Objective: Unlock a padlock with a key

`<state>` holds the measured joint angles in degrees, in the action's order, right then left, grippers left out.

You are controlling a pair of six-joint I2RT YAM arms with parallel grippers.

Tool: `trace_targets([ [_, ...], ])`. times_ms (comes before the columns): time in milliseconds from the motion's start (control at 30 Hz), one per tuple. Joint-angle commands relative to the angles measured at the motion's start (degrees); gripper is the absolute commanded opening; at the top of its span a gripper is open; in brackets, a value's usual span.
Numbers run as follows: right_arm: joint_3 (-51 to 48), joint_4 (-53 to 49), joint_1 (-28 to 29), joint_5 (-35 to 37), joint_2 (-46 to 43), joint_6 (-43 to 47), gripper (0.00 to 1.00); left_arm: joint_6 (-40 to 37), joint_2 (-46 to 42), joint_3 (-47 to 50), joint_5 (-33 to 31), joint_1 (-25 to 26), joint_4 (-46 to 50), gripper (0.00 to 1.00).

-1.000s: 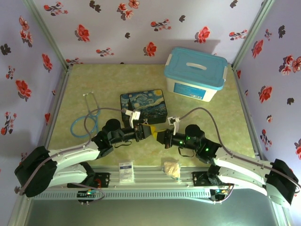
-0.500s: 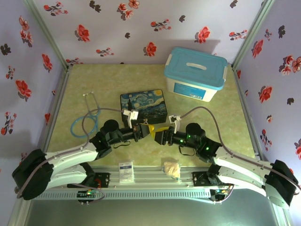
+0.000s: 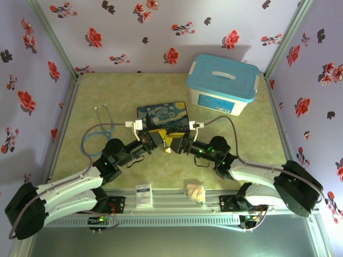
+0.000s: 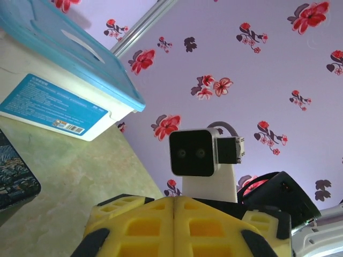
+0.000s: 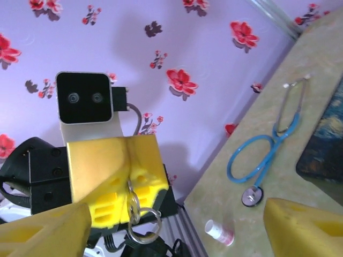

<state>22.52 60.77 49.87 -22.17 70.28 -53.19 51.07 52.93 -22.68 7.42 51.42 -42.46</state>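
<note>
End effectors (image 5: 128,184) (image 5: 178,211), two (one key ring (image 5: 143,218))

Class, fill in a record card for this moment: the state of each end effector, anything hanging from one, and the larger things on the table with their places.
left end effector: shut, yellow fingers pressed together
silver ring: dangles from the seam of the left fingers; what it is attached to is pinched out of sight
right end effector: open, facing the left one above the table's middle
painted box: flat on the table just behind both end effectors
blue-lidded tub: far right corner, lid on
stethoscope: lying on the left side of the table
</note>
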Motion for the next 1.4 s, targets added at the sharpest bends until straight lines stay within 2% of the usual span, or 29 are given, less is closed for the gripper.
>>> trace_targets([
  [0, 2.9, 10.0, -0.3, -4.1, 2.0, -2.6, 0.67, 0.3, -1.4, -1.2, -2.1, -0.5, -2.5, 0.00],
  [100, 2.5, 9.0, -0.2, -3.8, 1.7, -1.9, 0.52, 0.4, -2.5, -0.5, -3.4, -0.9, -2.1, 0.00],
  [200, 2.3, 8.0, -0.3, -3.2, 1.3, -1.5, 0.49, 0.7, -3.2, 0.2, -4.9, -1.1, -2.6, 0.00],
  [633, 4.3, 13.4, -0.2, -6.0, 6.1, -3.0, 0.46, 2.0, -1.1, 0.2, -4.0, -1.2, -4.7, 0.00],
  [833, 5.0, 14.8, -0.2, -6.2, 7.4, -3.1, 0.30, 1.2, -0.3, -0.9, -3.1, -1.2, -3.9, 0.00],
  [900, 4.6, 13.7, -0.2, -6.0, 7.0, -2.5, 0.22, 1.1, -0.3, -0.8, -3.3, -1.4, -3.7, 0.00],
  [1100, 3.2, 13.4, -0.2, -4.7, 6.9, -2.1, 0.13, 1.1, -0.2, -0.5, -3.2, -1.7, -3.8, 0.00],
  [1133, 3.3, 13.5, -0.2, -4.9, 7.0, -2.1, 0.07, 1.2, -0.1, -0.5, -3.3, -1.8, -3.8, 0.00],
  [1267, 3.0, 13.7, -0.2, -4.3, 7.3, -2.0, 0.00, 1.4, -0.2, -0.4, -3.2, -1.8, -4.0, 0.00],
  [1367, 2.5, 13.2, -0.2, -3.7, 7.0, -1.7, 0.00, 1.7, -0.2, 0.1, -3.4, -2.3, -3.9, 0.00],
])
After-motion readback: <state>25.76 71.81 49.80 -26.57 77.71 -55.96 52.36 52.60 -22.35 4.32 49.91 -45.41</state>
